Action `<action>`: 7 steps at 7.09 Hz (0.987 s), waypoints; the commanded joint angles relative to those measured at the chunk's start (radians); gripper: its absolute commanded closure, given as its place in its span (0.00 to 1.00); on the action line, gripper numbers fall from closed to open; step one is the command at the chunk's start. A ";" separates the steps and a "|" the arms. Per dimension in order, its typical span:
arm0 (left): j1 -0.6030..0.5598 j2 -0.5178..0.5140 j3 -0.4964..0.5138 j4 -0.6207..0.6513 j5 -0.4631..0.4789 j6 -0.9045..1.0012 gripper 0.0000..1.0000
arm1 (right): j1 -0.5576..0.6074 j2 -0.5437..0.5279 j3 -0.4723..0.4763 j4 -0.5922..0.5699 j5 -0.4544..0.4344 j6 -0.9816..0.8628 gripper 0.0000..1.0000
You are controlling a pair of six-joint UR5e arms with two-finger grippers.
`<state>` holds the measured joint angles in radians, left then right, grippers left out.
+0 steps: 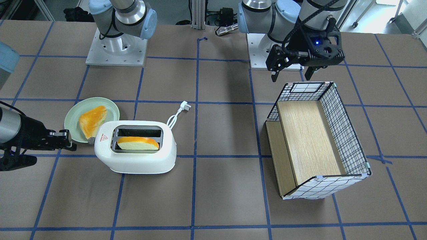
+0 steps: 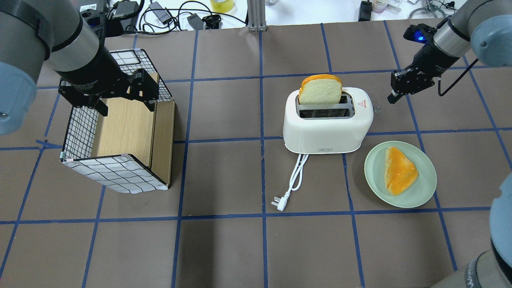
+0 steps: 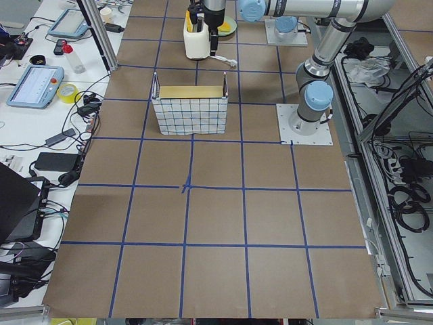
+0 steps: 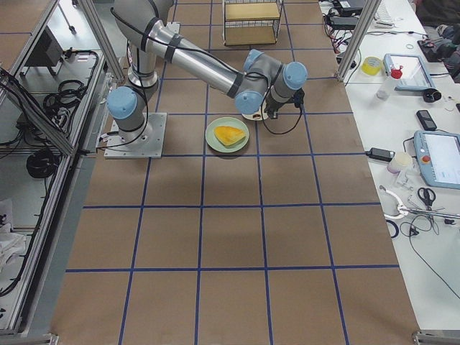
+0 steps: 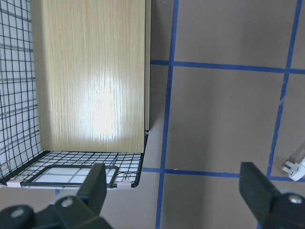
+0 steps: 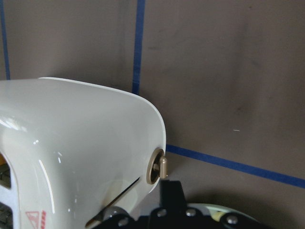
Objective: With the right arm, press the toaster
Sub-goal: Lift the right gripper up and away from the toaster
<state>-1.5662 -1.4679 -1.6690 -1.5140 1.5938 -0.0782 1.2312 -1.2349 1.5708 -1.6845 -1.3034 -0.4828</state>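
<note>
The white two-slot toaster (image 1: pixel 135 156) (image 2: pixel 326 130) stands on the table with a red triangle mark on top. A slice of bread (image 1: pixel 138 143) (image 2: pixel 321 90) stands up out of its slot farther from the robot. My right gripper (image 1: pixel 66 140) (image 2: pixel 392 97) is shut and empty. It hovers just beyond the toaster's end, near the small beige lever knob (image 6: pixel 159 166) (image 2: pixel 376 108). In the right wrist view the gripper's black tip (image 6: pixel 170 186) sits right below that knob, but a few centimetres clear of it. My left gripper (image 1: pixel 290 71) (image 2: pixel 125 106) (image 5: pixel 176 191) is open and empty above the basket.
A wire basket with a wooden floor (image 1: pixel 317 140) (image 2: pixel 120 132) (image 5: pixel 90 76) lies on my left side of the table. A green plate (image 1: pixel 72 116) (image 2: pixel 426 188) with another bread slice (image 1: pixel 92 120) (image 2: pixel 399 170) sits beside the toaster. The toaster's white cord and plug (image 1: pixel 181 108) (image 2: pixel 280 202) trail toward the robot.
</note>
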 commanded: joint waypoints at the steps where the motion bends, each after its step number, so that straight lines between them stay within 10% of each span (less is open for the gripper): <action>1: 0.000 0.000 0.000 0.000 0.000 0.000 0.00 | 0.001 -0.079 -0.014 0.005 -0.080 0.059 0.72; 4: 0.000 0.000 0.000 0.000 0.000 0.000 0.00 | 0.004 -0.205 -0.028 0.017 -0.181 0.081 0.00; 7: 0.000 0.000 0.000 0.000 0.000 0.000 0.00 | 0.019 -0.264 -0.086 0.139 -0.180 0.234 0.00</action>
<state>-1.5662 -1.4680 -1.6690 -1.5140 1.5938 -0.0782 1.2423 -1.4729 1.5144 -1.5983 -1.4826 -0.3063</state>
